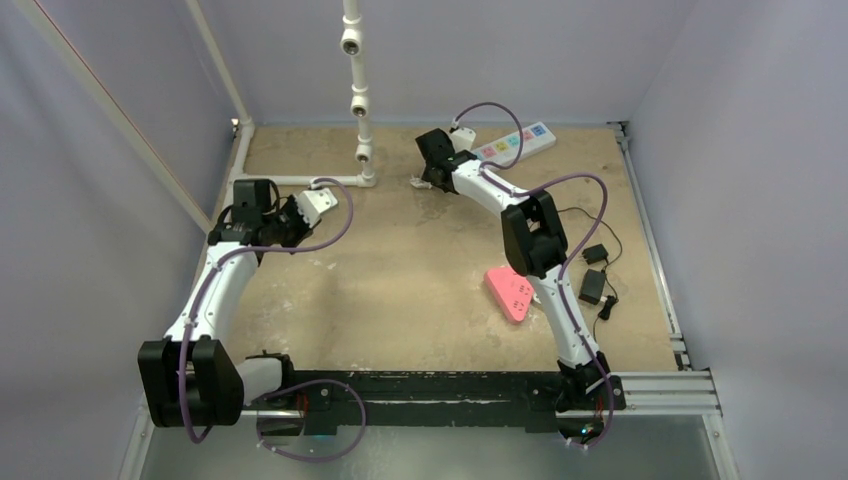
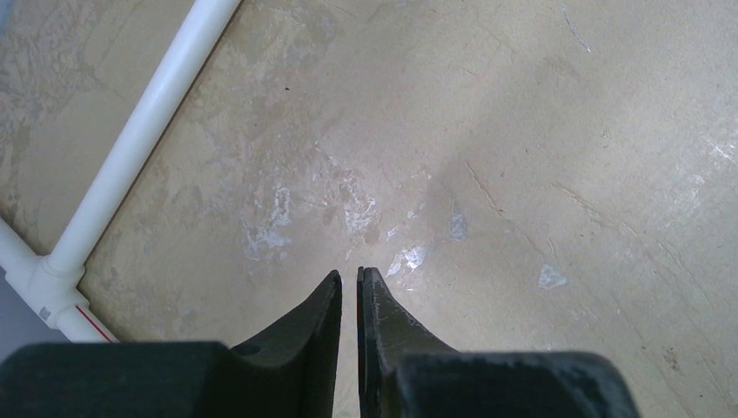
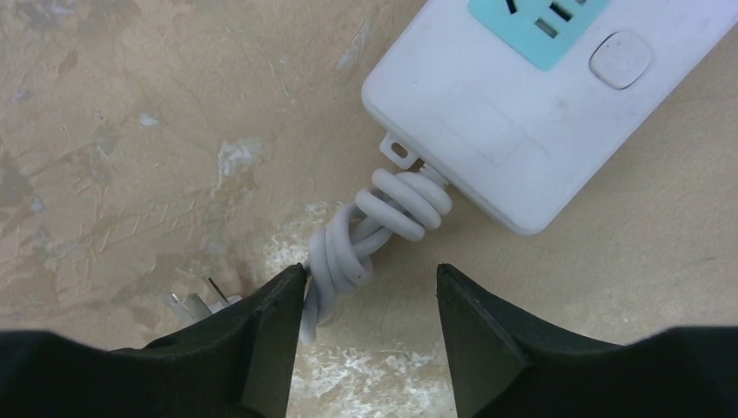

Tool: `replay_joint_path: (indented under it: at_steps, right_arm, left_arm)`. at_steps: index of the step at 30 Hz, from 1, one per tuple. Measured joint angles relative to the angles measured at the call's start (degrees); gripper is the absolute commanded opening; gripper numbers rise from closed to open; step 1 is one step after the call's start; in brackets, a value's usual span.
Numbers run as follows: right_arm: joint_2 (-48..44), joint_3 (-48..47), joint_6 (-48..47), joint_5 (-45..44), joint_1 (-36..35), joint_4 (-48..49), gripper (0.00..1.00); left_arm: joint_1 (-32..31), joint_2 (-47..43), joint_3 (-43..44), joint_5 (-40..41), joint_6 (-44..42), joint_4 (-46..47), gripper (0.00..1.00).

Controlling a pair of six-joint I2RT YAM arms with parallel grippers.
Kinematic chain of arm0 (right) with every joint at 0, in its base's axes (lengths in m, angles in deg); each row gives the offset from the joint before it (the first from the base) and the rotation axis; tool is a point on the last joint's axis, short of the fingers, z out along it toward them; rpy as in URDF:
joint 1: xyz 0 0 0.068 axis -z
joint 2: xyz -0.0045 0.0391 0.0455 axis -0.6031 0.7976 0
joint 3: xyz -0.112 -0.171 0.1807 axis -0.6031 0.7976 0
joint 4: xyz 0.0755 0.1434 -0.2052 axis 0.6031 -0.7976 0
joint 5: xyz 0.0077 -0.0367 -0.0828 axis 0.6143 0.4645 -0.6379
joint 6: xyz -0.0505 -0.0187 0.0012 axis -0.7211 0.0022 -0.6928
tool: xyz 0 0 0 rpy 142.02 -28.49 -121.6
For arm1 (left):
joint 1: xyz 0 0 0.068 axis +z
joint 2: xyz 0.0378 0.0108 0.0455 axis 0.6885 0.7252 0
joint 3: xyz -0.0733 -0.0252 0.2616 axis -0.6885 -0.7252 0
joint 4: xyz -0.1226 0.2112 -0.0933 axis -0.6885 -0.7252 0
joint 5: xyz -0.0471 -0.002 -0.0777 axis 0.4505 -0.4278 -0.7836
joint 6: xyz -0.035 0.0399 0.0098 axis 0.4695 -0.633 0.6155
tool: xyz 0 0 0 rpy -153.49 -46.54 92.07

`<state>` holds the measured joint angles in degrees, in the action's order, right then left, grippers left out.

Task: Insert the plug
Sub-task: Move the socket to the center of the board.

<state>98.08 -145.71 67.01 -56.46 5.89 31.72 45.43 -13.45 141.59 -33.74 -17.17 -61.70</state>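
Hanging the right gripper (image 3: 370, 272) just off the short end of the white power strip (image 3: 522, 113), fingers (image 3: 270, 331) wide apart, holding nothing. Sitting between those fingers: the knotted cord (image 3: 392, 209) coming out of that end. Lying just past the knot, farther from the strip: the plug (image 3: 196, 303), half hidden under one finger, only its metal pins peeking out. Running in a line from strip to knot to plug, so probably needing a small slide away from the strip before squeezing. Hanging far from the strip, beside a white pipe (image 2: 144, 131): the left gripper (image 2: 350, 277), fingers nearly touching, holding nothing. Being much nearer: the right arm.
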Motion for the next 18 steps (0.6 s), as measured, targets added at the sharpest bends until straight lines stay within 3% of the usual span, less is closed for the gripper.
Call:
replay_joint_path:
  at_steps: [3,18]
  right_arm:
    - [0.0,0.1,0.0,-0.4,0.0,0.2,0.70]
    - [-3.2,5.6,0.9,-3.4,0.3,4.9,0.70]
  left_arm:
    - [0.0,-0.4,0.0,0.2,0.0,-0.2,0.11]
    - [0.0,-1.8,0.0,0.2,0.0,-1.3,0.11]
